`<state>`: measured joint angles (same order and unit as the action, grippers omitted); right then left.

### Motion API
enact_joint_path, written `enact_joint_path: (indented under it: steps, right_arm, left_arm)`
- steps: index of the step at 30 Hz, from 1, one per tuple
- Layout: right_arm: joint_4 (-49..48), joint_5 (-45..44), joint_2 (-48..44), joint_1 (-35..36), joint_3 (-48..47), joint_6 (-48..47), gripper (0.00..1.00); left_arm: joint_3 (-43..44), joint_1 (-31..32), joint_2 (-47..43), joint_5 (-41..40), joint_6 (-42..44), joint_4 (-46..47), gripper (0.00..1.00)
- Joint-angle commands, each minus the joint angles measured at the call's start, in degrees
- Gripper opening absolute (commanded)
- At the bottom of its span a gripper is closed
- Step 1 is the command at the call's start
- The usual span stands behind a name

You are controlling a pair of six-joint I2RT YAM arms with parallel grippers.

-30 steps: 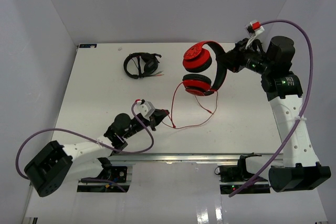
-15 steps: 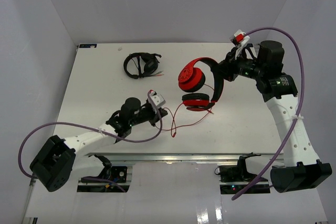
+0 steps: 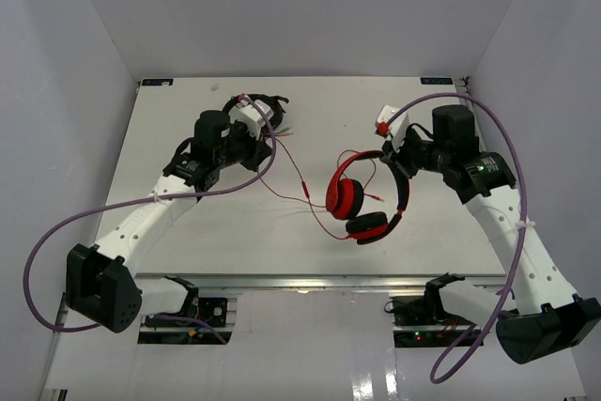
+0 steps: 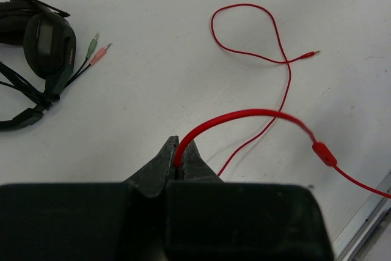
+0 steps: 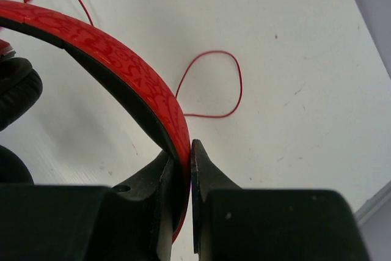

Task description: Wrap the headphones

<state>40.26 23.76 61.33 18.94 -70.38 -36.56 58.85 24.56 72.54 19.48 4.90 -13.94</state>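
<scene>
The red headphones (image 3: 362, 196) hang above the table's middle right. My right gripper (image 3: 399, 164) is shut on their red headband (image 5: 131, 77), which runs between the two fingers in the right wrist view (image 5: 181, 163). Black ear pads (image 5: 15, 90) show at the left of that view. The thin red cable (image 3: 300, 185) runs from the headphones left to my left gripper (image 3: 266, 135), which is shut on it near the table's back left. In the left wrist view the cable (image 4: 256, 113) arcs out from between the shut fingers (image 4: 178, 162), and its plug end (image 4: 311, 54) lies loose on the table.
The smaller black headphones (image 3: 254, 105) lie at the back left, partly behind my left arm; they also show in the left wrist view (image 4: 38, 59) with green and pink plugs (image 4: 98, 50). The table's near edge (image 3: 310, 277) runs beneath both arms.
My left gripper has swung from the near middle to the back left, pulling the cable along. My right gripper has carried the headphones from the back right down towards the middle.
</scene>
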Motion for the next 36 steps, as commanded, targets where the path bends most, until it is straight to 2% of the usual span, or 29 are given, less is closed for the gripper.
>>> enact_joint_path:
  steps: [1, 7, 13, 20, 28, 36]
  right_arm:
    - [-5.0, -11.8, 0.8, 4.4, 3.1, -2.2, 0.08]
    - [-6.4, -11.3, 2.7, 8.7, 3.1, -1.0, 0.08]
    - [-7.2, -10.0, 2.4, 13.9, 2.5, -3.5, 0.08]
    - [-6.1, -9.1, 3.3, 19.2, 3.5, -6.9, 0.08]
    - [-8.0, -15.6, 5.4, 24.3, 6.2, -9.2, 0.08]
    - [-9.8, -21.2, 5.8, 26.1, 9.0, -10.9, 0.08]
  left_arm:
    - [4.6, 0.2, -6.7, 0.4, 0.2, -5.8, 0.00]
    - [6.4, 0.8, -8.6, 1.4, 0.6, -7.9, 0.00]
    - [6.0, 0.9, -4.9, 0.7, 1.1, -10.5, 0.00]
    - [11.2, 0.9, -0.1, -0.1, 1.0, -12.2, 0.00]
    - [15.0, 0.9, 1.2, 0.3, 0.6, -13.7, 0.00]
    - [16.0, 0.9, 0.2, 0.3, 0.6, -14.5, 0.00]
